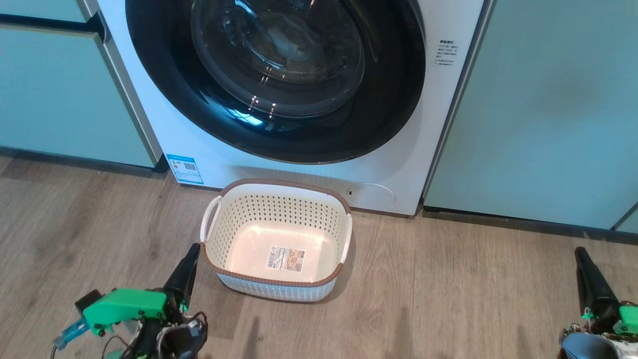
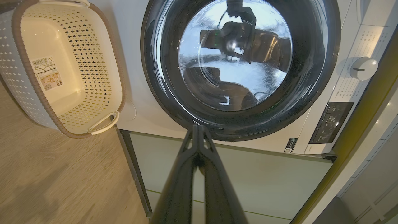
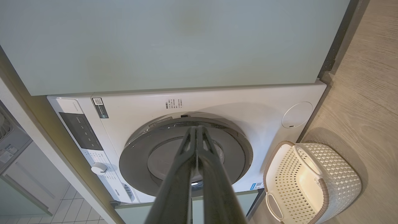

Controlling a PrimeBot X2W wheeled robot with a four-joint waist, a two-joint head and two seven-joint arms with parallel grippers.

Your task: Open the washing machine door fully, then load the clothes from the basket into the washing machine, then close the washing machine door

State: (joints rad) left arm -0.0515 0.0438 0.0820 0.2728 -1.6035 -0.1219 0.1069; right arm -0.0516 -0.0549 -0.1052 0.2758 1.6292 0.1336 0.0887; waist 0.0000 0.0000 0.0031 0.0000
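Observation:
The white washing machine [image 1: 398, 169] stands ahead with its round black door [image 1: 174, 94] slightly ajar; the glass window [image 2: 236, 56] mirrors the robot. On the floor in front sits the cream basket [image 1: 279, 199], with just a label sticker on its bottom; the clothes are out of view. My left gripper [image 1: 192, 252] is shut, low at the basket's left front corner, holding nothing. My right gripper [image 1: 579, 252] is shut too, far right over the floor. The basket [image 3: 342, 174] and door [image 3: 133, 161] also appear in the right wrist view, the basket [image 2: 18, 40] in the left wrist view.
Pale green cabinets [image 1: 543, 114] flank the machine on both sides, another cabinet [image 1: 60, 94] at left. A round service flap [image 1: 371, 194] sits low on the machine's front, a blue energy label [image 1: 185, 168] at its lower left. Wood floor [image 1: 448, 299] stretches around the basket.

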